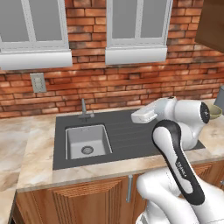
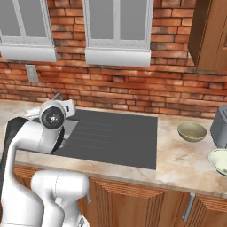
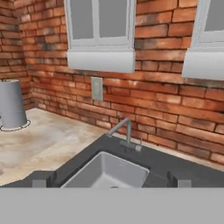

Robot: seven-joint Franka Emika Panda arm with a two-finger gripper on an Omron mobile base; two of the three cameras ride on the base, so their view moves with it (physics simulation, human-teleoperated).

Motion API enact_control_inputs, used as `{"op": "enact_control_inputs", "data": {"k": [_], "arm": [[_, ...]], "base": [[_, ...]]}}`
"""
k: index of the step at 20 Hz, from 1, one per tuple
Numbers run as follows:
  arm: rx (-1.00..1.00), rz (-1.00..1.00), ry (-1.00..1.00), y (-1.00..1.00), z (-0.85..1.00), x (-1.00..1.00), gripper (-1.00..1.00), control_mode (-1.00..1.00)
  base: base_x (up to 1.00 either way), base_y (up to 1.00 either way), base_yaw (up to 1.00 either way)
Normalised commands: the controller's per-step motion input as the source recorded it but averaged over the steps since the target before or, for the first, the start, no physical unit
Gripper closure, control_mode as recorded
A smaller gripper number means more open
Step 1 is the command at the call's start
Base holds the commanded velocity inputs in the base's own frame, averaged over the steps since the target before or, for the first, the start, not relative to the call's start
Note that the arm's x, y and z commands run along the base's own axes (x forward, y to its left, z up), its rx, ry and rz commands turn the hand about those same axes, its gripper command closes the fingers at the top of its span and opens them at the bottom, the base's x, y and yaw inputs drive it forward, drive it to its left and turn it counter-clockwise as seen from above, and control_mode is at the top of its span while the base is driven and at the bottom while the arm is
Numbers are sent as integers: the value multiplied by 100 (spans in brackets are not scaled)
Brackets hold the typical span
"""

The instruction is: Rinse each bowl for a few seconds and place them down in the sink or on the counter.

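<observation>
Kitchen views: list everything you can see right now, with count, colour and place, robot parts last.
bowls: 2, olive-tan and pale cream-green, on the counter right of the sink
sink: 1, dark grey with light basin, set in the counter
faucet: 1, grey, behind the basin
counter: 1, beige-pink marble
outlet: 1, grey, on the brick wall
canister: 1, grey, counter far left
appliance: 1, grey, counter far right
windows: 2, white-framed
arm: 1, white
gripper: 1, jaws open over the sink
</observation>
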Motion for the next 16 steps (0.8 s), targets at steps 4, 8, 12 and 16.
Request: {"op": "enact_control_inputs", "data": {"k": [4,8,12,16], "arm": [[0,8,-28,0,-16,-7,-100,-100],[0,9,-23,0,-10,-22,-100,-100],[8,6,-7,0,-10,-21,-100,-100],[11,2,0,10,-10,-3,-100,-100]], "base": [[0,0,0],[0,0,0],[0,0,0],[0,0,0]]}}
